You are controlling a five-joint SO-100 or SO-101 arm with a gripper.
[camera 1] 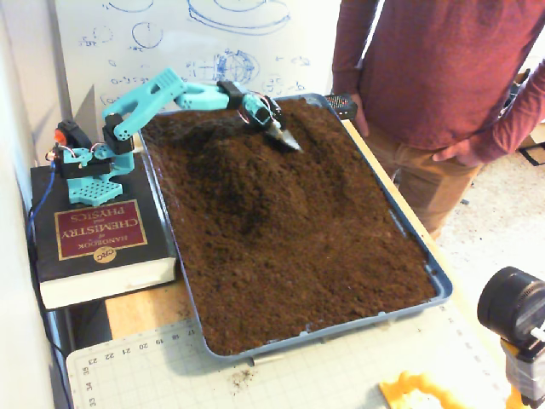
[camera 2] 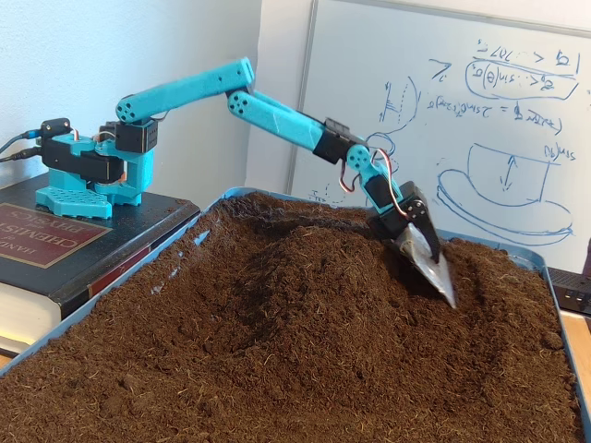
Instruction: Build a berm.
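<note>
The fingers (camera 2: 427,261) are gripping a shiny, pointed metal scoop (camera 2: 430,263), its tip touching the soil. To do it well, it should be pushing slowly, piling dirt up the slope. The berm (camera 1: 243,175), a soft, crumbly brown hump, is sitting just beside the fingers.

High camera: stands above the near short edge of the tray (camera 1: 438,290), looking down and along its length toward the whiteboard (camera 1: 128,34); takes in the whole tray, far off.
Low camera: sits close above the soil near a near corner of the tray (camera 2: 92,300), facing toward the whiteboard (camera 2: 517,120), tilted down over the soil.
Shared: the arm (camera 1: 170,89) (camera 2: 277,111) on the book (camera 1: 94,239) (camera 2: 55,245), the soil mound (camera 1: 238,170) (camera 2: 305,277), the tray's far edge.
Seen only from above: a second camera (camera 1: 515,315) beyond the tray's near right corner.
</note>
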